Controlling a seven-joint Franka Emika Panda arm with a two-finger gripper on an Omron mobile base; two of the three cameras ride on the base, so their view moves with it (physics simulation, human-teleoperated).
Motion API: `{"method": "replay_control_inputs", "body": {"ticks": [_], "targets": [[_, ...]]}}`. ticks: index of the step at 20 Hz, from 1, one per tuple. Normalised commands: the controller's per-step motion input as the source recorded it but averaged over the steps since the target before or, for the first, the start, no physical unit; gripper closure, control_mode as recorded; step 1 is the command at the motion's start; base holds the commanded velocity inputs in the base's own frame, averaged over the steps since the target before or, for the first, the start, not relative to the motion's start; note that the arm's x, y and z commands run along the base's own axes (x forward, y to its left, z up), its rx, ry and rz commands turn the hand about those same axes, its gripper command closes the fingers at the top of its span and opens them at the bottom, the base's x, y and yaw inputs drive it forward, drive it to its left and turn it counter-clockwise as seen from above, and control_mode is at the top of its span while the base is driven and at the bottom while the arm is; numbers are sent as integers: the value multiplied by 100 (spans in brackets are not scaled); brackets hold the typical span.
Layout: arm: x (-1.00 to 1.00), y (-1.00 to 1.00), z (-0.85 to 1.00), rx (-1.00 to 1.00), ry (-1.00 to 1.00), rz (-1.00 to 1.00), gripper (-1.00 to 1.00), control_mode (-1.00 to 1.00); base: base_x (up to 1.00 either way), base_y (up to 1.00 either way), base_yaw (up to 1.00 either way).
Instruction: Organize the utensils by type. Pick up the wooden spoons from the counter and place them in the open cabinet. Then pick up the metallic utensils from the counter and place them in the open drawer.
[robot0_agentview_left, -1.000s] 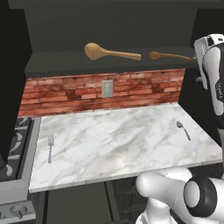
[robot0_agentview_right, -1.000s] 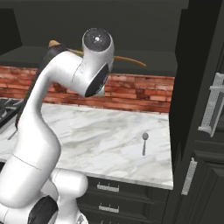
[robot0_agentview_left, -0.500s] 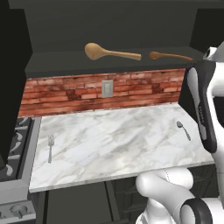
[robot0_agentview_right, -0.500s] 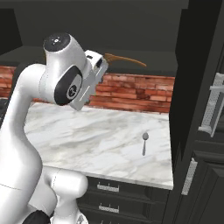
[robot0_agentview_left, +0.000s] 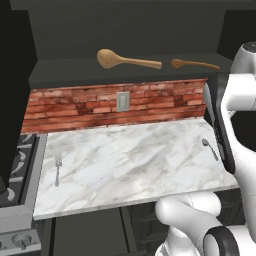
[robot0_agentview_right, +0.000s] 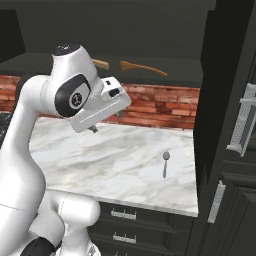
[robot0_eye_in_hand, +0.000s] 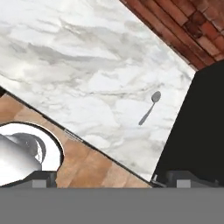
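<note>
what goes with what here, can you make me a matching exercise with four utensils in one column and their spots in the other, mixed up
Things:
1. large wooden spoon
2. small wooden spoon
3. fork
4. metal spoon

Places:
A. on the counter, at its end by the stove
B. on the cabinet shelf, the one nearer the stove side
C. on the counter, at its end away from the stove
D. on the cabinet shelf, the one farther from the stove side

Pairs: 1-B, 2-D, 3-A, 4-C

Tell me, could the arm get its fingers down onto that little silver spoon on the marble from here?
Probably yes. The silver spoon lies alone on bare counter, nothing around or over it, and the hand view looks straight down at it. The fingers stand open and empty.
</note>
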Motion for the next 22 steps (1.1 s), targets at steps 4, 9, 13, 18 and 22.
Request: {"method": "replay_control_inputs", "body": {"ticks": [4,9,13,18,22], "targets": [[-1,-9,-56,19,3,-40,-100,-100,0,0,0],[0,-12,-62,12,0,-37,-100,-100,0,0,0],[1,-20,-65,2,0,-35,-100,-100,0,0,0],[18,-19,-62,0,0,-36,-100,-100,0,0,0],[58,-27,-52,9,0,-24,-100,-100,0,0,0]]}}
